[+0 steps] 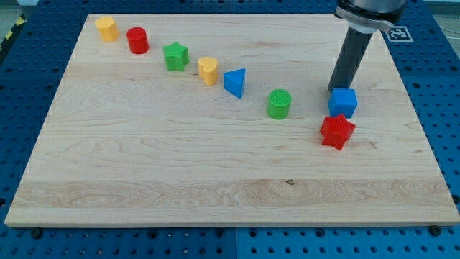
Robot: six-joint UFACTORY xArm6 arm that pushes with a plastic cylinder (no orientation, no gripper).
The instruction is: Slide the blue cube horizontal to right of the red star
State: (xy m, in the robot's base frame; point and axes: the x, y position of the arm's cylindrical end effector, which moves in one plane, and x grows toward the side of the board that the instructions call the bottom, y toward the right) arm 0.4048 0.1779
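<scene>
Camera view: a pale wooden board (215,180) on a blue pegged table (445,86). Dark rod (350,61) coming down from the view's top right, leaning slightly, my tip (334,90) at the board just behind the blue cube (343,102), at its upper-left edge; touching or a hair apart, cannot tell. No gripper on this arm, so nothing to spread or pinch; only a bare rod end.

Blue cube toward the view's right, directly above the red star (337,132) and apparently touching it, slightly to the star's right but not level with it. Red star just below, near the board's right side.

A diagonal row of other blocks running from the view's top left down toward the middle: yellow block (107,29) of rounded shape, red cylinder (137,40), green star (175,56), yellow heart (208,70), blue triangle (235,83), green cylinder (279,103). All standing apart from one another. Green cylinder nearest the cube, to its left, with a clear gap between.
</scene>
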